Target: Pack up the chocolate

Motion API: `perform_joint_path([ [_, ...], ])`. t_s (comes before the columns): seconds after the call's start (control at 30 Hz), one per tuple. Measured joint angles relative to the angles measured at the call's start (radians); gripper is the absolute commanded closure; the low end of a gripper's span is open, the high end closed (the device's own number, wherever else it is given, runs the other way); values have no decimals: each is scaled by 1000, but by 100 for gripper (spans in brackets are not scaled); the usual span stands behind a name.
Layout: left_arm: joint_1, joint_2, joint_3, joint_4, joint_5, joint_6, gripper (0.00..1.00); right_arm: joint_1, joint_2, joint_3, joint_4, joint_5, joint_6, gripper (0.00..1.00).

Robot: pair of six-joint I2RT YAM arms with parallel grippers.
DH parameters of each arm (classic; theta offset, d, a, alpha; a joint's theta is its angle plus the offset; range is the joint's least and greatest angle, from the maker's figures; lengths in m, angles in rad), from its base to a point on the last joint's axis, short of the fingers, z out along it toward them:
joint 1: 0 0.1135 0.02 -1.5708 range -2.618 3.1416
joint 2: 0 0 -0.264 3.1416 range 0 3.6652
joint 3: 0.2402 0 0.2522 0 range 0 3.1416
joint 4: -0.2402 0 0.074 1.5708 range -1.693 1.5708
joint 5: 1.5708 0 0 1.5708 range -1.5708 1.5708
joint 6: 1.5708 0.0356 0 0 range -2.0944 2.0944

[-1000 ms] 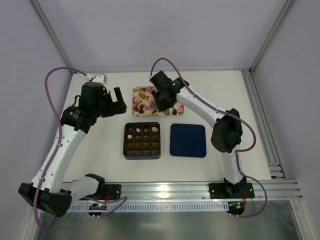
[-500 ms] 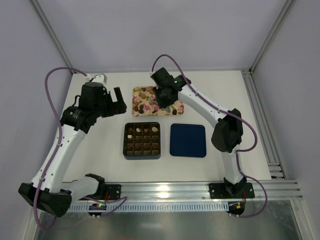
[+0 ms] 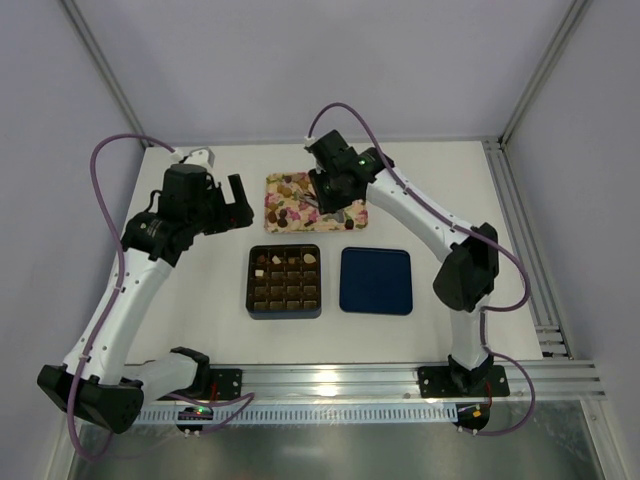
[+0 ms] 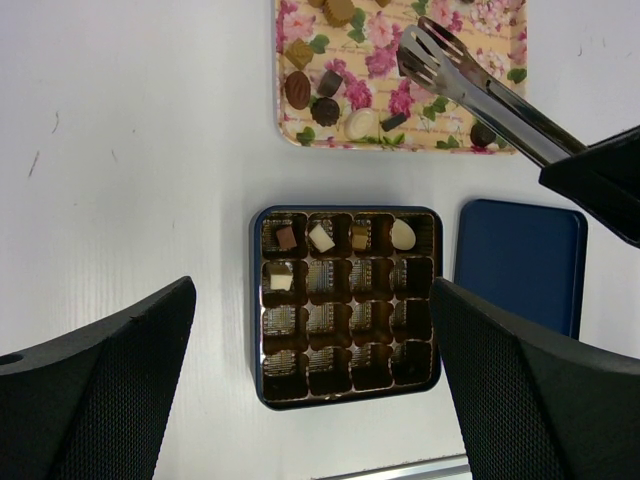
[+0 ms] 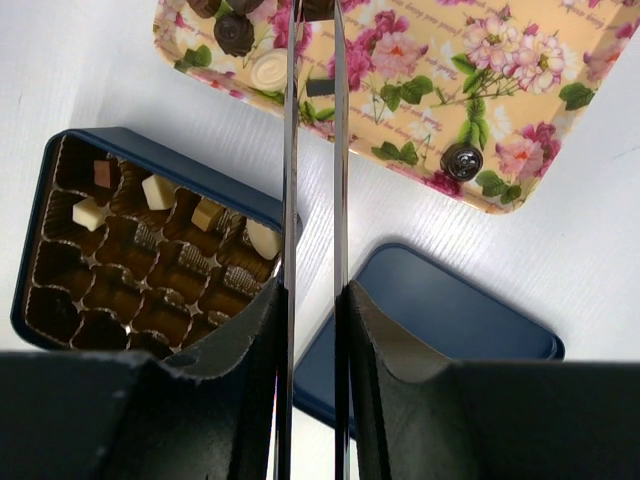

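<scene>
Right gripper [image 5: 312,310] jaws clamp tongs [image 4: 480,90]; box [image 4: 256,330] holds five chocolates [image 4: 321,237]

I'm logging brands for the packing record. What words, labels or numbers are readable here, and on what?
Nothing can be read.
Floral tray: what looks like faint script in the pattern, too small and blurred to read.
Chocolate box and blue lid: no print visible.

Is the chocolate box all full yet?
Not full. The box holds only five chocolates: four along its far row and one in the next row. The other cups look empty.
</scene>
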Motion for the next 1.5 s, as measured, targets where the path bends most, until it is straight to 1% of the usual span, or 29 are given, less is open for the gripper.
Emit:
perform_joint_path([
  [0.27,0,2,0,3,3,0,3,8,-125,-97,4,-22,11,74],
  [0.4,0,4,0,6,5,0,3,34,-187,-157,5,-26,27,74],
  [0.73,0,4,0,6,6,-1,3,202,-323,-288,11,-19,79,74],
  [0.9,0,4,0,7,6,-4,3,281,-346,-344,14,-17,112,74],
  [1.07,0,3,0,7,7,-5,3,328,-349,-408,29,-18,138,74],
  [1.37,0,3,-5,14,6,-5,3,341,-349,-443,58,-19,158,73],
  [1.4,0,3,-6,14,6,-5,3,342,-349,-443,63,-20,158,71],
  [1.5,0,3,-6,14,7,-5,3,342,-349,-443,72,-21,158,69],
])
